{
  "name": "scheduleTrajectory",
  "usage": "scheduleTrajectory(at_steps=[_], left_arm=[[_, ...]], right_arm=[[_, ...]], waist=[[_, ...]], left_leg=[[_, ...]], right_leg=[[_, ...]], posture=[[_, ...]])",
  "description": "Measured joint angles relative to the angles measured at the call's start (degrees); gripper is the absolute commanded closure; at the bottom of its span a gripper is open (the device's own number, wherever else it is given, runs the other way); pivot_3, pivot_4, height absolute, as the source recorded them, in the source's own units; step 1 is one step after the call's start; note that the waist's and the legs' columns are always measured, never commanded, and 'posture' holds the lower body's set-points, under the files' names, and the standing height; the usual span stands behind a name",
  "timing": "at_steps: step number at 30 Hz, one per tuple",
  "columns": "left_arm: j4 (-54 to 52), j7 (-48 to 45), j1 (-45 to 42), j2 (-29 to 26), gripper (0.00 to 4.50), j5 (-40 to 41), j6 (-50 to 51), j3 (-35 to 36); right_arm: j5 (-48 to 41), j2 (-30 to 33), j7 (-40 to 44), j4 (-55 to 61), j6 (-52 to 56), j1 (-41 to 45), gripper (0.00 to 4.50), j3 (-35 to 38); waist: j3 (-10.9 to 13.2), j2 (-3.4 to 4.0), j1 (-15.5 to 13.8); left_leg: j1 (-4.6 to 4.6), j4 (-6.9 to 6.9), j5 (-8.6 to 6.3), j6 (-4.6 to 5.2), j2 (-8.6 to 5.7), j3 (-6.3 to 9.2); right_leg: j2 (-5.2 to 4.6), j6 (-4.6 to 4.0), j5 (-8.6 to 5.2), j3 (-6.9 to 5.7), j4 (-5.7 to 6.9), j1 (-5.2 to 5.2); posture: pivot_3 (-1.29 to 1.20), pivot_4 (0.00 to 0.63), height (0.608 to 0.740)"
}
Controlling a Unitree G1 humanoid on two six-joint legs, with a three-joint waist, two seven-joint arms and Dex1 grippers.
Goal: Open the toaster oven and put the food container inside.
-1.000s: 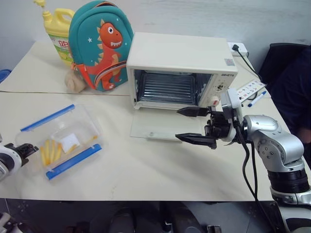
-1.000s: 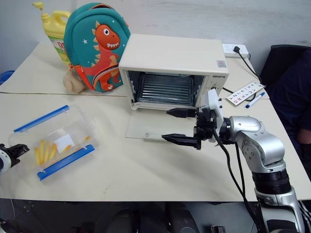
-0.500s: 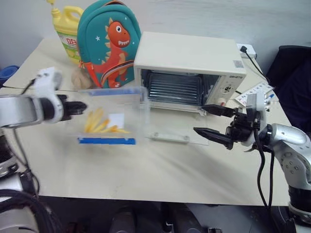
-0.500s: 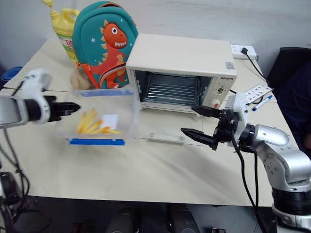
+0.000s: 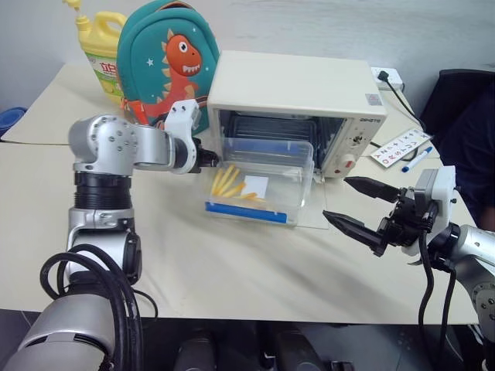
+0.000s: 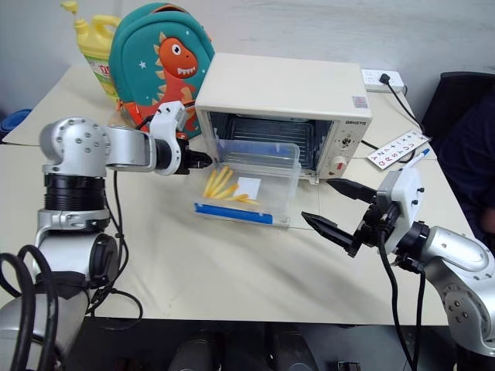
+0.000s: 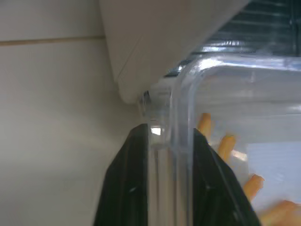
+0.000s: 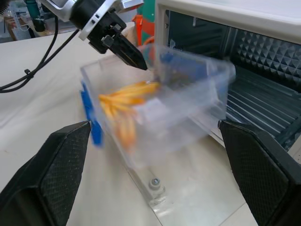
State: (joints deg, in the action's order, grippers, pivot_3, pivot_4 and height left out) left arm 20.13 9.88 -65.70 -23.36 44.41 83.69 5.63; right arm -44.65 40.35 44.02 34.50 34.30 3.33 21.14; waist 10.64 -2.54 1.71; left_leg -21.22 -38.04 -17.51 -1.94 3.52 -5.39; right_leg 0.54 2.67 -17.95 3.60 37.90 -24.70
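**Container held at the open oven mouth**

The left claw's (image 6: pixel 203 160) tips are partly hidden behind the clear wall of the food container (image 6: pixel 247 191); the left wrist view shows its two black fingers (image 7: pixel 126 188) pinching the container's corner rim between them. In the right wrist view the container is smeared, so its edges and blue clips are hard to make out there. Whether its underside touches the lowered glass door (image 5: pixel 313 220) cannot be told, since the door lies mostly covered beneath it. The oven's interior shows only as dark rack wires behind the box.

The food container is a shallow clear rectangular box with a blue strip along its near side and yellow sticks lying inside beside a white patch. It sits tilted just in front of the toaster oven's (image 6: pixel 286 97) open cavity, over the door.

The toaster oven is cream-white and boxy, with knobs and a red button on its right panel.

The right claw (image 6: pixel 335 208) hovers over the tabletop (image 6: pixel 232 270) right of the door, fingers spread wide, holding nothing.
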Motion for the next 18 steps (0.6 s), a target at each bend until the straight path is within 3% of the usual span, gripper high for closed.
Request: scheduleTrajectory(at_steps=[6,11,16,18], left_arm=[[1.98,-2.49,-0.37,2.91,0.74,-4.22,-1.21,4.17],[-6.96,-7.82,1.7,1.21,0.74,-1.05,0.24,12.24],[-22.15,-19.74,7.68,-2.02,0.72,8.86,-0.5,19.41],[-26.18,-25.59,10.8,-4.29,1.12,13.11,-1.21,21.41]], right_arm=[[0.0,0.0,-1.39,0.46,0.0,-0.23,0.0,-0.61],[-0.31,0.02,-1.11,0.43,0.71,-0.46,0.0,-1.27],[-1.29,0.03,-0.33,-0.4,2.05,1.3,1.2,-4.87],[-1.37,0.03,0.55,-0.9,2.37,2.12,1.86,-6.52]], waist=[[0.01,0.01,0.06],[0.01,0.02,0.09],[0.02,0.04,0.06],[0.01,0.07,0.08]], left_leg=[[0.0,0.0,0.0,0.0,0.02,-0.01],[0.01,0.05,0.02,-0.03,0.05,0.0],[0.06,0.02,0.05,-0.09,0.05,0.03],[0.13,0.02,0.05,-0.09,0.04,0.02]], right_leg=[[0.01,0.0,0.0,0.0,0.02,-0.02],[0.0,0.01,0.0,-0.02,0.04,-0.02],[-0.02,0.0,0.0,-0.04,0.07,0.01],[-0.02,0.0,0.0,-0.03,0.08,0.08]], posture=[[0.0,0.15,0.74],[0.0,0.15,0.74],[0.0,0.15,0.74],[0.0,0.15,0.74]])
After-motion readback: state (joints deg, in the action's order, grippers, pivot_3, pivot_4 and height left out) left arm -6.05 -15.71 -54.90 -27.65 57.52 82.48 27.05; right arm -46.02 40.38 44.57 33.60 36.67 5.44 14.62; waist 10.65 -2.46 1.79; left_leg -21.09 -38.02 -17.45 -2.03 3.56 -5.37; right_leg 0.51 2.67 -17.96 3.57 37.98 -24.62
